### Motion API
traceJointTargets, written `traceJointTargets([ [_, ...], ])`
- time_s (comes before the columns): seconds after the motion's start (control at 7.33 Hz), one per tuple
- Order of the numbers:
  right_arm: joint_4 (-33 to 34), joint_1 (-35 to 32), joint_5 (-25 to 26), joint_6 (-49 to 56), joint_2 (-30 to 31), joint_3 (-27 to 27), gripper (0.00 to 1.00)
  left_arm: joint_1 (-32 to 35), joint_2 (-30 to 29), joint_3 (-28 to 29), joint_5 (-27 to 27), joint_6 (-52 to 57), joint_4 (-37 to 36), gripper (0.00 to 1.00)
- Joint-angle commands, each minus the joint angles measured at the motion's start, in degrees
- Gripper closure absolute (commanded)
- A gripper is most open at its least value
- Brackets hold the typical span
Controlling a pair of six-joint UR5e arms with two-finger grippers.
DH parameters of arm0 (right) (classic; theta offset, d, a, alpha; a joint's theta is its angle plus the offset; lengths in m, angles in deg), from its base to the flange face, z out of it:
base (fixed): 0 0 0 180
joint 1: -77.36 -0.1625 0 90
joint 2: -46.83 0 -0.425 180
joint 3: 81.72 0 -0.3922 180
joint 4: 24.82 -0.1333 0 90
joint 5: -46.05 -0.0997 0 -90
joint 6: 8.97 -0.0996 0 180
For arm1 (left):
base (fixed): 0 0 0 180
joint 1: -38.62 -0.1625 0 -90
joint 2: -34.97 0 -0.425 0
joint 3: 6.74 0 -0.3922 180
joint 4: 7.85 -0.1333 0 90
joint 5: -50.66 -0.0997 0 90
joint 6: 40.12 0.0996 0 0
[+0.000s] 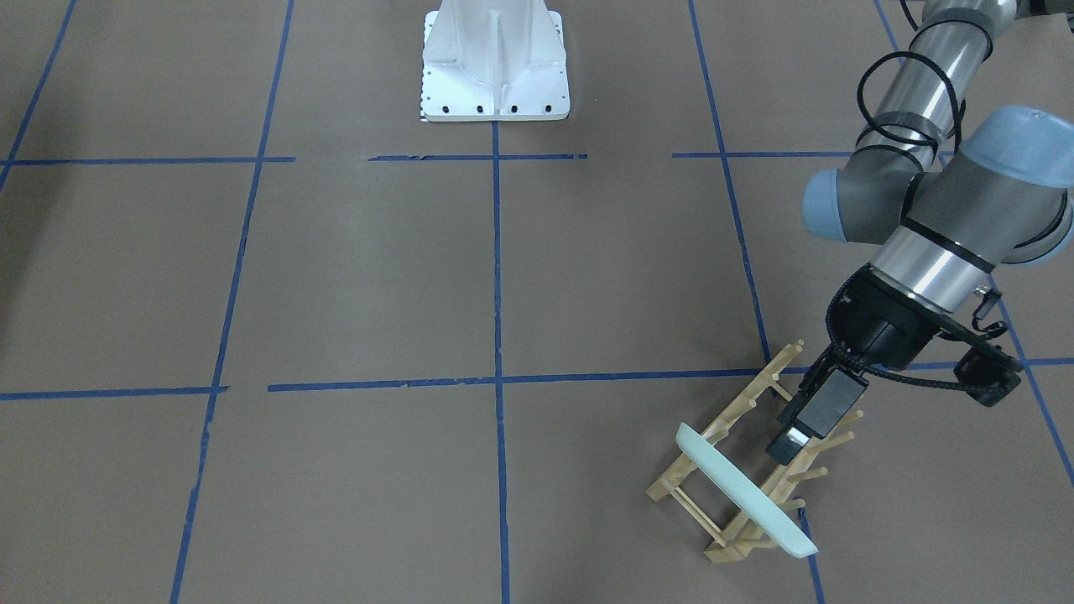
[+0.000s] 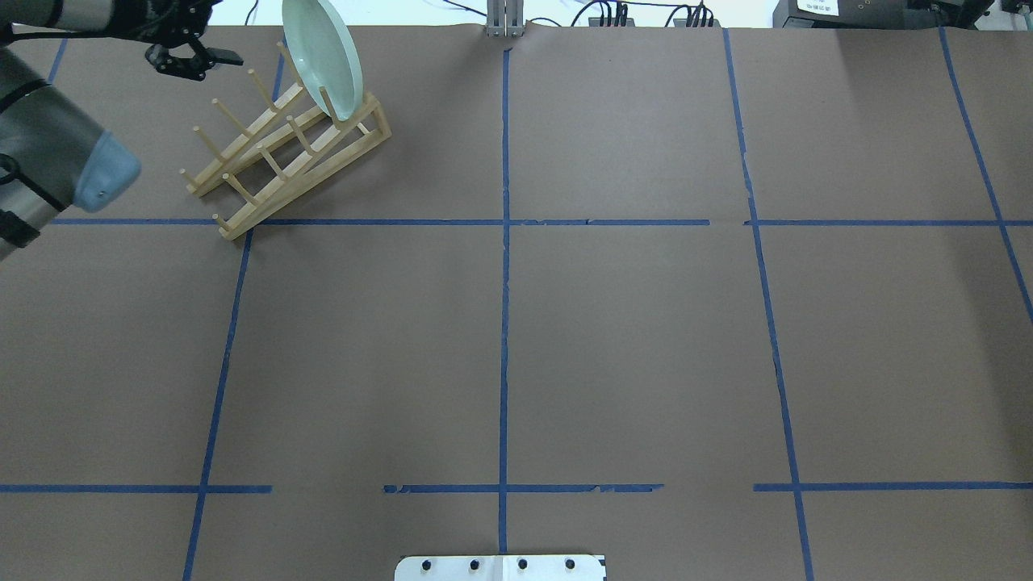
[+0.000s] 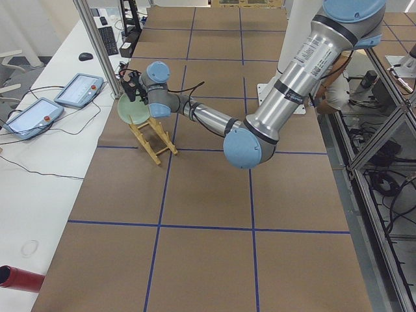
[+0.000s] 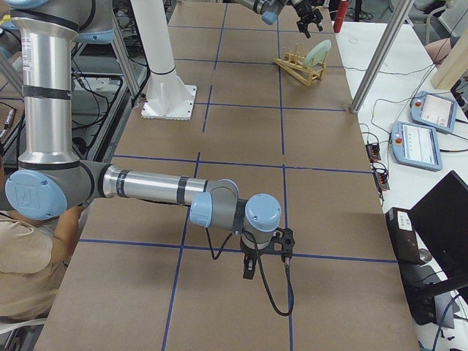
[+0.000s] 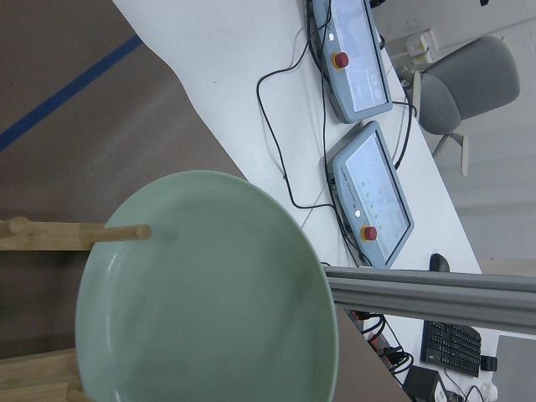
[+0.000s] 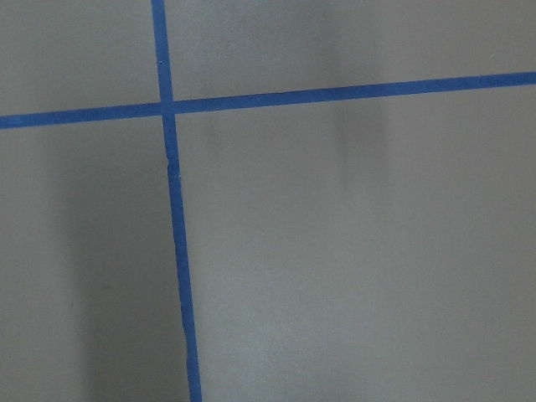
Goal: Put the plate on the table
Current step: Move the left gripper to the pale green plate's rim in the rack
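Observation:
The pale mint-green plate (image 1: 742,491) stands upright on edge at the end of a light wooden peg rack (image 1: 681,488), at the far left of the brown table (image 1: 377,277). It also shows in the overhead view (image 2: 323,56) and fills the left wrist view (image 5: 209,293). My left gripper (image 1: 786,447) hovers over the rack's pegs, a short way behind the plate and not touching it. In the overhead view (image 2: 194,63) its fingers look spread and empty. My right gripper (image 4: 248,269) shows only in the exterior right view, low over bare table. It is open.
The white robot base (image 1: 495,63) stands at the table's near middle edge. Beyond the table's far edge are two touch panels (image 3: 78,90), cables and an aluminium post (image 3: 97,45). A red cylinder (image 3: 19,278) lies on the white bench.

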Motion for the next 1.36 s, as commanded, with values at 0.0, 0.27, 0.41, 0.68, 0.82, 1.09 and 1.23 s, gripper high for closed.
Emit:
traceJointTargets([
  [0.0,0.0,0.0,0.0,0.0,0.0,0.0,0.0,-1.46,-2.79,3.49,-3.09,-1.05,0.1,0.04],
  [0.27,0.0,0.0,0.0,0.0,0.0,0.0,0.0,-1.55,-3.05,5.86,-3.97,-0.96,3.06,0.19],
  [0.41,0.0,0.0,0.0,0.0,0.0,0.0,0.0,-1.55,-3.14,6.05,-4.15,-0.78,3.18,0.32],
  [0.68,0.0,0.0,0.0,0.0,0.0,0.0,0.0,-1.55,-3.49,6.14,-4.24,0.01,3.18,0.35],
  [0.82,0.0,0.0,0.0,0.0,0.0,0.0,0.0,-1.55,-4.19,7.09,-4.24,1.49,3.18,0.36],
  [1.09,0.0,0.0,0.0,0.0,0.0,0.0,0.0,-1.64,-4.37,7.28,-4.32,2.47,3.18,0.71],
  [1.23,0.0,0.0,0.0,0.0,0.0,0.0,0.0,-1.64,-4.46,7.28,-5.28,2.47,3.18,0.92],
])
